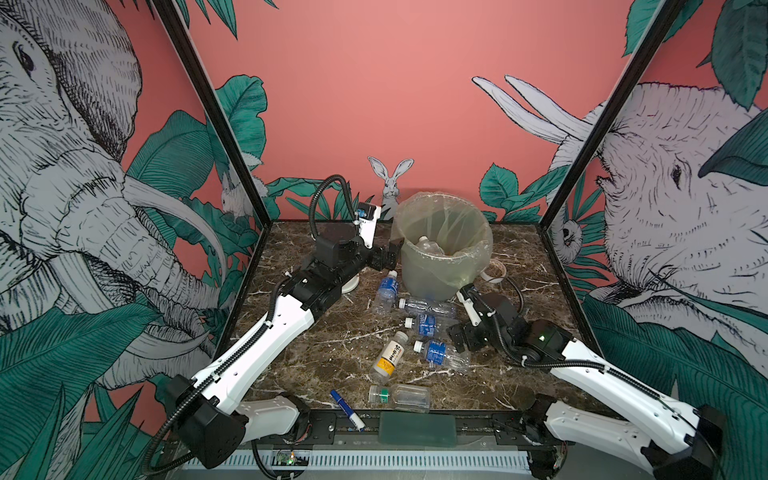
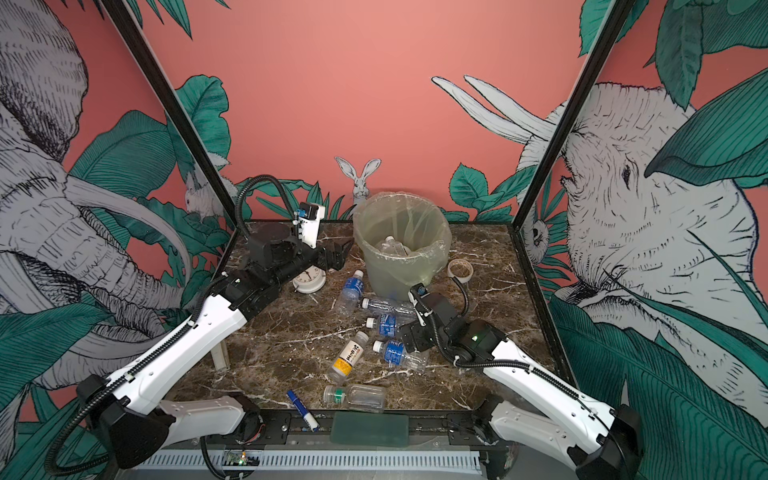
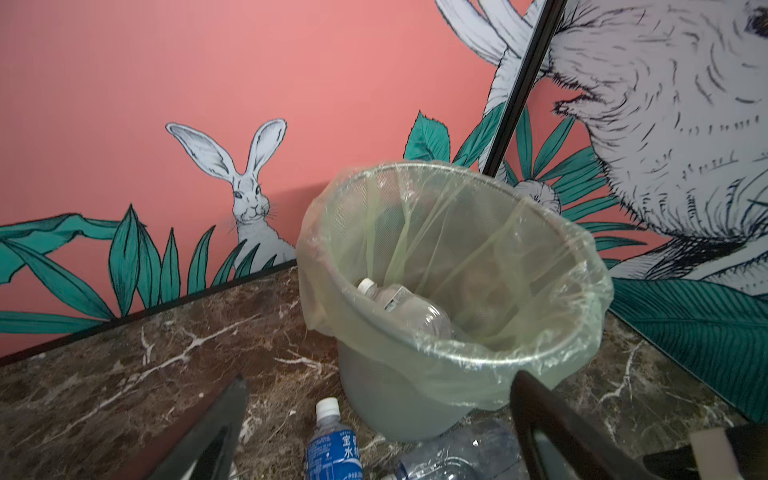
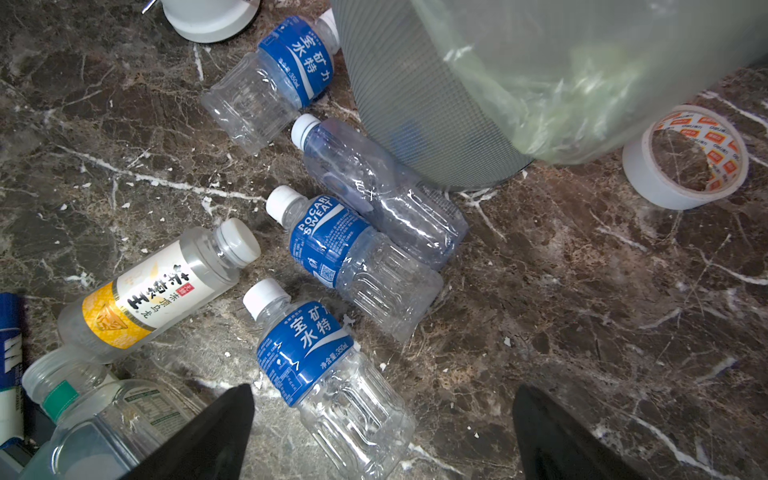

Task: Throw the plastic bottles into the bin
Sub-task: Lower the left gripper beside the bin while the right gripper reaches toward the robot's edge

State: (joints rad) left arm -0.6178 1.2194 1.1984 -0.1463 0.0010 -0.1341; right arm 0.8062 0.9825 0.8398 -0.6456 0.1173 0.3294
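Left wrist view: I see my left gripper (image 3: 379, 378) spread wide, empty, just beside the bin (image 3: 478, 354); right wrist view: my right gripper (image 4: 383, 390), jaws also apart, hangs over the bottles (image 4: 324, 245).

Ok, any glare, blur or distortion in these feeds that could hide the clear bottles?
Both top views: wide-angle, frame posts splay outward; bottles small but distinct. Right wrist: sharp, highlights on the clear walls; bin liner soft up close. Left wrist: sheen on the liner, bottle inside the bin readable.
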